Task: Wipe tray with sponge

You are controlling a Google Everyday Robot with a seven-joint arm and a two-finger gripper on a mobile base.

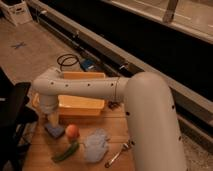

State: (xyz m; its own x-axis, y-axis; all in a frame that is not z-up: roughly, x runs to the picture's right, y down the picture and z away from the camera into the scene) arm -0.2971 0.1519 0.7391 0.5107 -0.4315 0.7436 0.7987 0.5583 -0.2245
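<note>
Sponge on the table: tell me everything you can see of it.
The sponge is a small, flat, blue-grey block that looks soft. It lies flat on the wooden table near the table's left edge. It sits just in front of the yellow tray, outside it. An orange fruit is close on its right in the picture; I cannot tell whether they touch. The gripper hangs open directly over the sponge's far end, hiding part of that edge and not holding it.

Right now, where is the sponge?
The sponge lies on the table's left side in the camera view, just in front of the tray, beside the orange fruit, with the end effector just above it.
</note>
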